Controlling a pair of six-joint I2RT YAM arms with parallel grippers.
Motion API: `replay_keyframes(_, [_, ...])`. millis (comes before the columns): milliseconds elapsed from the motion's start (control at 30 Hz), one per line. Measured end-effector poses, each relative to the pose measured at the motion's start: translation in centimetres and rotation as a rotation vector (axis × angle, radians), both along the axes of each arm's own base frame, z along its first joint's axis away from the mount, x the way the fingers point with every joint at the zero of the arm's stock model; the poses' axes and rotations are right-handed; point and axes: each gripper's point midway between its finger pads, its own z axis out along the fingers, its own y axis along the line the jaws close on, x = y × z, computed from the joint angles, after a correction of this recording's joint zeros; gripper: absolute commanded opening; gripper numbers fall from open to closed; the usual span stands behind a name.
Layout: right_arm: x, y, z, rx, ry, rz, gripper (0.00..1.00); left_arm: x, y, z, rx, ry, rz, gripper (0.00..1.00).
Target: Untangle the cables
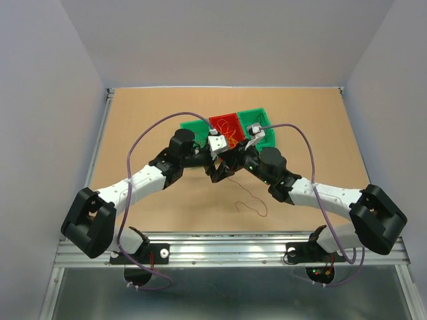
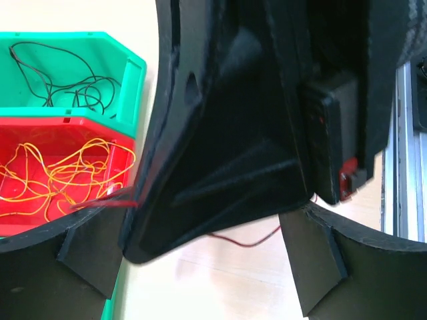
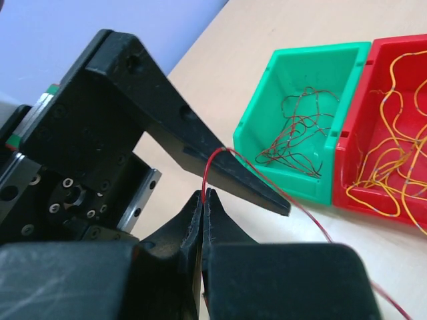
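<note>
Right gripper (image 3: pixel 203 199) is pinching a hair-thin red wire (image 3: pixel 215 153); left gripper (image 2: pixel 203 257) is gaping wide. Next, probably, the green plastic bin (image 3: pixel 257 107) at one o'clock.

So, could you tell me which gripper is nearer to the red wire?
Right. The right gripper is shut on the red wire, pinching it at the tips. The left gripper stands open around the right one, beside the wire but not holding it.
</note>
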Motion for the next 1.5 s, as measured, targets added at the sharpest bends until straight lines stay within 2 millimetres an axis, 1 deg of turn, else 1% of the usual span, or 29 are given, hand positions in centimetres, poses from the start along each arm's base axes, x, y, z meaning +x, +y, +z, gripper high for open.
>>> replay_keyframes(100, [-0.1,0.5,0.1,0.008,-0.014,0.008,0.01,0.4,0.1,-0.2,0.001,0.014,0.009,0.87])
replay_keyframes(167, [0.1,0.5,0.3,0.014,-0.023,0.000,0.01,0.7,0.2,-0.3,0.001,0.024,0.019,0.81])
replay_keyframes(200, [0.1,0.5,0.6,0.021,-0.031,-0.002,0.01,0.9,0.4,-0.4,0.000,0.034,0.031,0.76])
replay_keyframes(267, [0.0,0.7,1.1,0.037,-0.046,-0.001,0.01,1.7,1.0,-0.4,-0.005,0.048,0.061,0.69])
replay_keyframes(300, [-0.1,0.8,1.5,0.047,-0.055,0.001,0.01,2.4,1.6,-0.4,-0.012,0.060,0.087,0.60])
replay_keyframes(333, [-0.1,0.9,1.7,0.053,-0.060,0.002,0.01,3.2,2.3,-0.3,-0.022,0.070,0.115,0.54])
replay_keyframes(400, [-0.2,1.0,2.1,0.064,-0.072,0.001,0.01,4.1,3.1,-0.3,-0.037,0.088,0.139,0.39])
replay_keyframes(433, [-0.2,1.0,2.2,0.067,-0.075,0.003,0.01,4.5,3.5,-0.4,-0.043,0.102,0.154,0.25])
replay_keyframes(467, [-0.3,1.0,2.3,0.070,-0.077,0.005,0.01,5.0,3.8,-0.5,-0.045,0.108,0.167,0.17])
replay_keyframes(500, [-0.4,1.1,2.4,0.072,-0.077,0.009,0.01,5.3,4.0,-0.6,-0.046,0.114,0.175,0.00])
replay_keyframes(633, [-0.7,1.4,2.4,0.074,-0.078,0.021,0.01,5.3,3.8,-0.7,-0.051,0.125,0.166,0.00])
replay_keyframes(800, [-0.8,1.3,2.8,0.081,-0.085,0.021,0.01,5.3,3.9,-0.2,-0.058,0.100,0.163,0.00])
replay_keyframes(967, [-0.9,1.3,3.1,0.087,-0.091,0.020,0.01,4.7,4.2,2.3,-0.092,0.011,0.153,0.00])
replay_keyframes(1100, [-0.9,1.2,3.4,0.091,-0.097,0.018,0.01,3.9,4.2,3.3,-0.109,-0.038,0.117,0.00])
replay_keyframes(1300, [-1.0,0.4,4.5,0.082,-0.132,0.000,0.01,3.0,4.3,3.2,-0.107,-0.060,0.075,0.00])
replay_keyframes(1333, [-1.0,0.3,4.7,0.075,-0.142,-0.002,0.02,2.8,4.2,3.1,-0.106,-0.061,0.066,0.03])
replay_keyframes(1367, [-1.1,0.1,4.9,0.072,-0.151,-0.003,0.02,2.7,4.2,3.1,-0.105,-0.063,0.056,0.08])
replay_keyframes(1400, [-1.2,0.0,5.0,0.059,-0.161,-0.003,0.02,2.6,4.1,3.0,-0.104,-0.064,0.048,0.22])
replay_keyframes(1500, [-1.3,-0.1,4.5,0.012,-0.180,0.010,0.02,1.9,3.9,2.8,-0.097,-0.060,0.013,0.42])
